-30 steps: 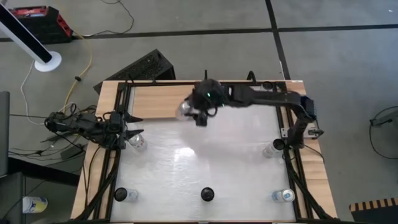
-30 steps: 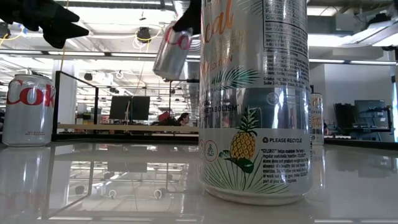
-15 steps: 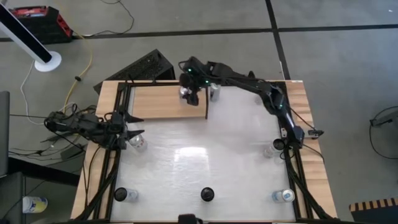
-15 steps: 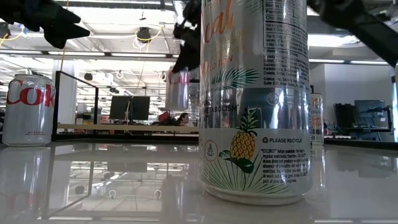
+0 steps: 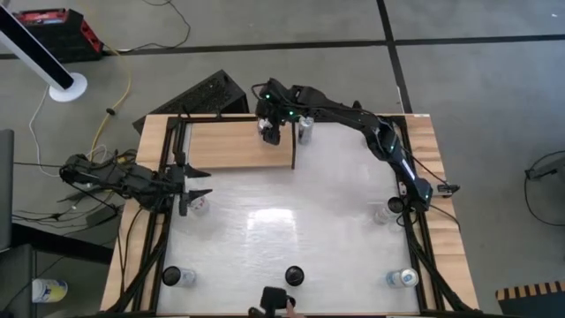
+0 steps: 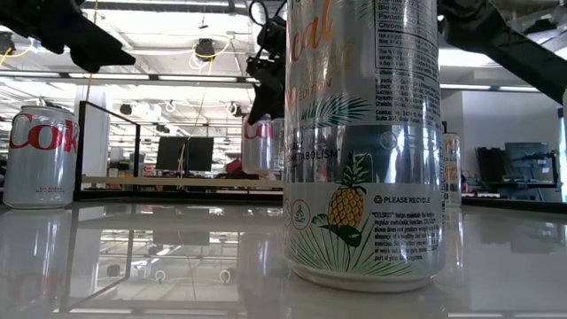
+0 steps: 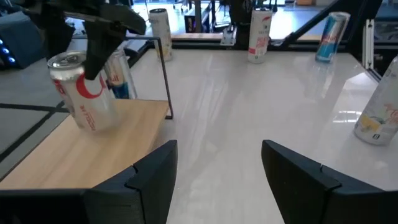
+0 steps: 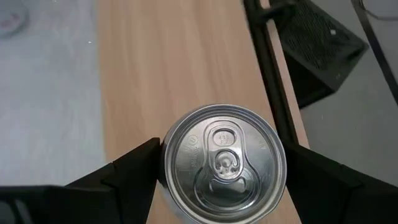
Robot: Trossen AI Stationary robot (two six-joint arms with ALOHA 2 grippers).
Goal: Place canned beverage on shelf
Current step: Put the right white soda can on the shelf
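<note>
A silver-and-red beverage can (image 7: 84, 92) hangs over the far right end of the light wood shelf (image 5: 225, 146), with my right gripper (image 5: 269, 131) shut on it. In the right wrist view I look down on the can's lid (image 8: 222, 149), with the wood panel (image 8: 155, 68) beneath it. Whether the can's base touches the panel, I cannot tell. My left gripper (image 7: 217, 177) is open with nothing between its fingers, at the table's left edge (image 5: 190, 190), pointing level across the table. My right gripper pinches the can's two opposite sides just under the rim (image 8: 169, 171) between its two fingers (image 8: 134, 171). The fingers come from above, slanting down. The can is slightly tilted, lid up, its lower part (image 7: 93, 118) right at the shelf panel.
A blue can (image 7: 121, 84) stands just off the shelf's right rail (image 5: 293, 150). More cans stand around the table: one by my left gripper (image 5: 199, 204), one at the right (image 5: 384, 212), several along the near edge (image 5: 294, 276). A pineapple-print can (image 6: 363, 142) fills the low view.
My right gripper has carried the can toward the table's far edge, over the shelf, and come down. The can has turned from strongly tilted to nearly upright. My left gripper has edged a little toward the table's right.
</note>
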